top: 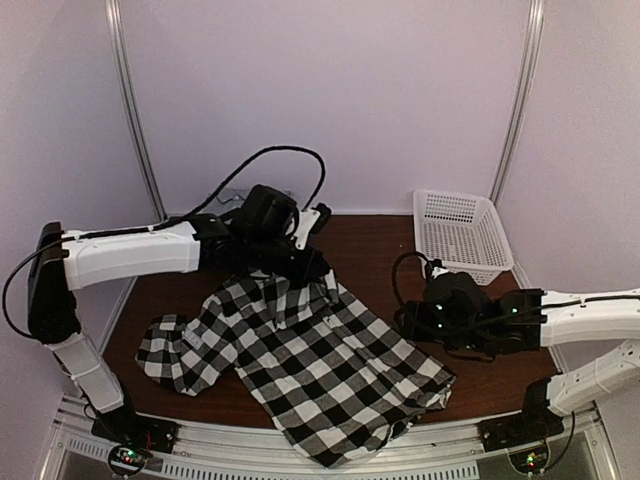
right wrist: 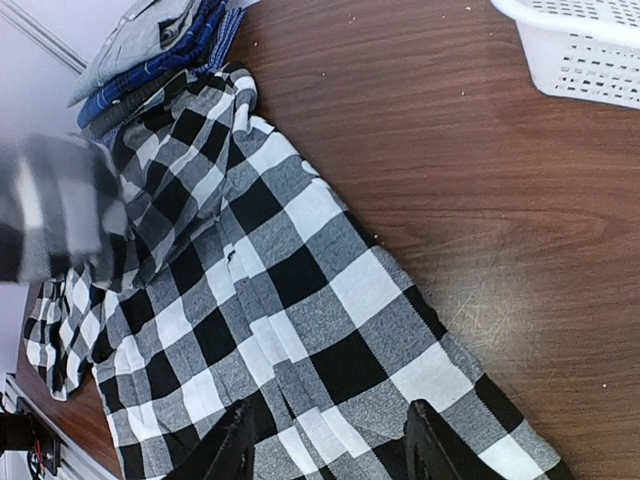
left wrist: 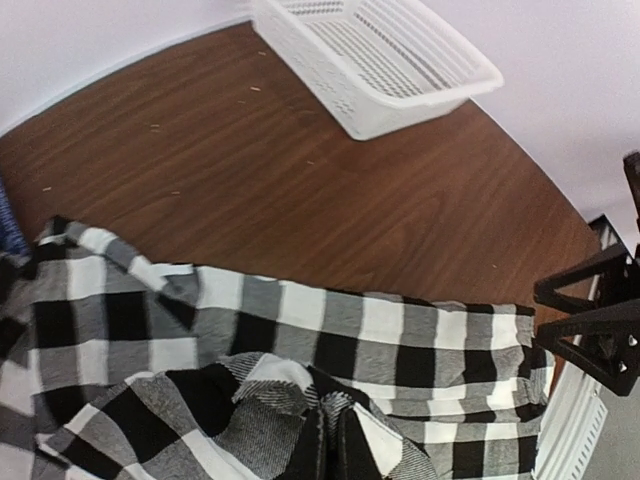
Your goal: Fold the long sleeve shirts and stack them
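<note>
A large black-and-white check shirt (top: pixel 310 360) lies spread across the brown table (top: pixel 370 240), its hem hanging over the near edge. My left gripper (top: pixel 303 264) is at the shirt's far end, by the collar. In the left wrist view it (left wrist: pixel 330 452) is shut on a bunched fold of the checked cloth (left wrist: pixel 400 340). My right gripper (top: pixel 412 322) hovers at the shirt's right edge. In the right wrist view its fingers (right wrist: pixel 232 452) stand apart over the checked fabric (right wrist: pixel 300 270) with nothing between them. A stack of folded grey and blue shirts (right wrist: pixel 150 45) lies beyond the collar.
A white lattice basket (top: pixel 462 234) stands at the back right of the table, also seen as a basket (left wrist: pixel 385 60) in the left wrist view and a basket (right wrist: pixel 590 50) in the right wrist view. White walls close in the table on three sides.
</note>
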